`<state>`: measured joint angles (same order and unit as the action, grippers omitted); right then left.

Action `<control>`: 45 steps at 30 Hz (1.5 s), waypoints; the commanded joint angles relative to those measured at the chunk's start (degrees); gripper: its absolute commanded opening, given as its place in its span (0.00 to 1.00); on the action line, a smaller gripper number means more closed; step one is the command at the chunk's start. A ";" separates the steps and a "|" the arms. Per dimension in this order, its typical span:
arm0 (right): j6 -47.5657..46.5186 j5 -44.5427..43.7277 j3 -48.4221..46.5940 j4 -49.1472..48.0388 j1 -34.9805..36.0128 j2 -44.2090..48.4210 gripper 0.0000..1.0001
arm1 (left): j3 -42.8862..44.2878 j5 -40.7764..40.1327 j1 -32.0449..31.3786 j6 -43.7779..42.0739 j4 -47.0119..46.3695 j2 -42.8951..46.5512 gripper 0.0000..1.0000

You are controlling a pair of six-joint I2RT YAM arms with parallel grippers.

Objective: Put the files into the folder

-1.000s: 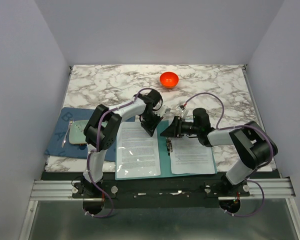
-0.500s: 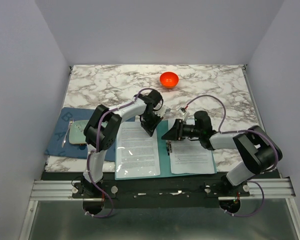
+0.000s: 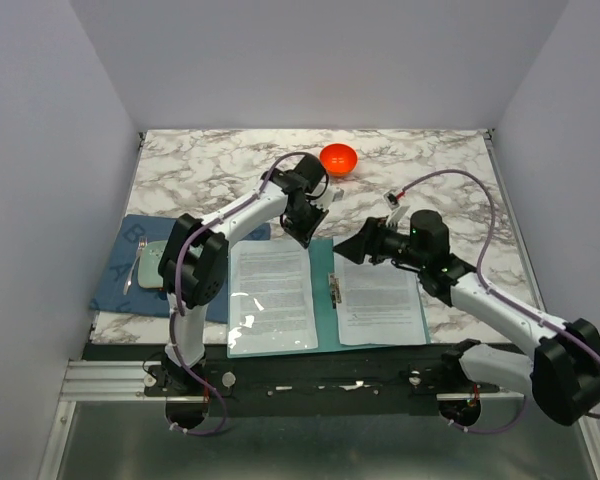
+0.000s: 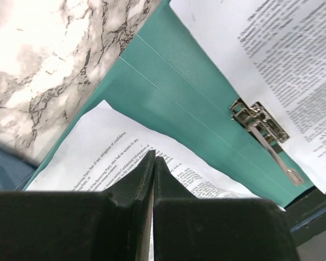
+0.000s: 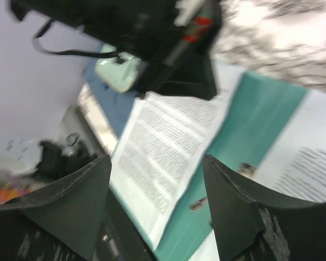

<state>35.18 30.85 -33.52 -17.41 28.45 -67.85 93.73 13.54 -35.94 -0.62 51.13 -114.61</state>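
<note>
A: So, what's far left?
B: Blue mat [image 3: 115, 282] w/ pale green tray [image 3: 156, 266] on it, well off to the L gripper's [image 3: 302, 228] left.
A: And the L gripper itself?
B: Its fingers [image 4: 125, 209] are pressed together, nothing visible btwn them. Tips hang over the far edge of the folder [image 3: 320, 302]; can't tell if they touch. Orange bowl [image 3: 338, 158] sits just beyond it on the marble table [image 3: 210, 170].
A: Files?
B: Folder lies open and flat. Files [image 3: 272, 295] are inside: left sheet under a glossy clear sleeve, its far corner right beneath the L tips. Right sheet [image 3: 382, 298] is on the other half, below the R gripper [image 3: 348, 250]. Metal clip [image 4: 259, 126] is on the spine btwn them.
A: R gripper?
B: Fingers [image 5: 70, 204] spread wide, holding nothing. It's raised above the folder's far right part, pointing toward the L gripper, the two near but apart.
</note>
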 commanded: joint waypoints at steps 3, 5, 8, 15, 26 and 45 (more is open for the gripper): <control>-1.43 -34.07 1.17 19.67 -1.72 9.93 0.80 | -0.56 2.37 -0.18 4.83 0.29 2.90 0.11; 0.94 -41.38 1.00 24.34 -2.78 10.37 0.80 | -3.11 2.54 -0.35 5.89 -2.43 2.72 0.11; 4.36 -45.26 -0.49 30.05 -7.34 7.57 0.80 | -6.54 2.19 -0.97 6.95 -5.86 2.11 0.11; 5.43 -42.45 -8.05 36.22 -16.84 -7.63 0.82 | -8.57 1.49 -1.32 6.69 -9.38 -1.14 0.09; 3.93 -38.68 -13.06 32.62 -17.64 -18.36 0.84 | -11.99 -0.80 -1.32 3.96 -11.06 -1.32 0.03; 3.14 -31.91 -11.40 27.16 -17.55 -19.59 0.83 | -14.90 -2.99 -1.32 1.41 -12.20 -0.97 0.02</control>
<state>39.00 -3.03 -45.78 11.97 11.14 -88.01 81.08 14.09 -37.15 2.81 37.91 -114.56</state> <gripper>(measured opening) 0.834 0.025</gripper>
